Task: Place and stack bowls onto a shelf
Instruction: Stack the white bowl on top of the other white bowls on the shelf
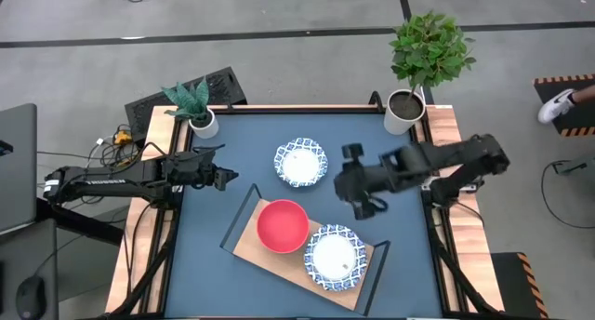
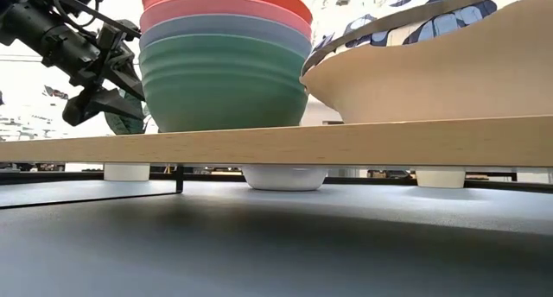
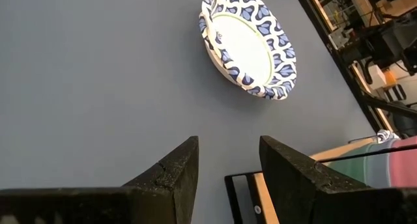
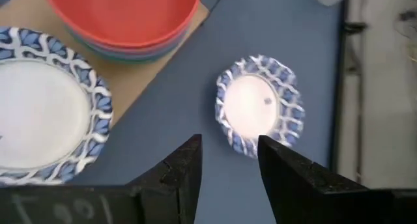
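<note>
A pink-red bowl (image 1: 282, 224) sits nested in a teal-green bowl (image 2: 225, 90) on the light-wood shelf (image 1: 279, 264). Beside them on the shelf stands a white bowl with a blue rim (image 1: 333, 257). A second such bowl (image 1: 300, 163) rests on its foot on the blue tabletop, beyond the shelf. My left gripper (image 1: 226, 179) is open and hovers left of that bowl (image 3: 247, 45). My right gripper (image 1: 346, 188) is open too, hovering right of the same bowl (image 4: 260, 107) and above the bare tabletop.
Two potted plants stand at the table's far edge, a small one (image 1: 203, 123) on the left and a taller one (image 1: 405, 111) on the right. The shelf lies askew near the table's near edge. A person's shoe (image 1: 558, 104) shows on the floor at right.
</note>
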Available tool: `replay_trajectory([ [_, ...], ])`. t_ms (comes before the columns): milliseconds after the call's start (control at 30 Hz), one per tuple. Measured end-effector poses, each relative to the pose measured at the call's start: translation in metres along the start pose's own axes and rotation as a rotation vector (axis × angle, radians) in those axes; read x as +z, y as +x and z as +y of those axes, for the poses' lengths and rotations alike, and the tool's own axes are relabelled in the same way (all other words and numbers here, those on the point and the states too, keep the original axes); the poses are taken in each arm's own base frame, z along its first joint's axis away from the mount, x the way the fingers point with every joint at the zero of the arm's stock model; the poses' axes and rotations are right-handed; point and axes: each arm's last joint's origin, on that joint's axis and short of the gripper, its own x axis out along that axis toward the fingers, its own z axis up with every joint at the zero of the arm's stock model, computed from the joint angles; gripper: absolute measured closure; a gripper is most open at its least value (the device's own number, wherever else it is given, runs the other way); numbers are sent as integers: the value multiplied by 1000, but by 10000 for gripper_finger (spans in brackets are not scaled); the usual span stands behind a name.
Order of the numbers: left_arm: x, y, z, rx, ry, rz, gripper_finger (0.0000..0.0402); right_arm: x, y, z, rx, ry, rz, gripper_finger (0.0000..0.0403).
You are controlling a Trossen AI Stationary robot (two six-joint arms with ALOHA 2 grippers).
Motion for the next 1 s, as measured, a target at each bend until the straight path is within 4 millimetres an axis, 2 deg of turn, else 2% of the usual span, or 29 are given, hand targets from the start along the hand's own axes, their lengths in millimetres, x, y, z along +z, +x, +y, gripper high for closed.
replay_trajectory([
  [133, 0, 0, 0, 1, 0, 0, 255, -13, 45, -25, 93, 0, -41, 230],
  [267, 0, 0, 0, 2, 1, 3, 255, -29, 92, -42, 133, -14, -48, 230],
  [400, -2, 0, 2, 24, 4, 20, 255, -38, 137, -51, 175, -34, -50, 230],
  [533, -4, 0, 5, 48, -1, 38, 255, -42, 173, -57, 244, -41, -53, 230],
  [667, -4, 0, 5, 53, -9, 41, 255, -48, 202, -59, 281, -59, -22, 230],
  [767, -4, 0, 5, 53, -9, 41, 255, -52, 216, -58, 314, -67, 3, 230],
  [1000, -4, 0, 5, 56, -12, 42, 255, -56, 232, -55, 352, -67, 27, 230],
])
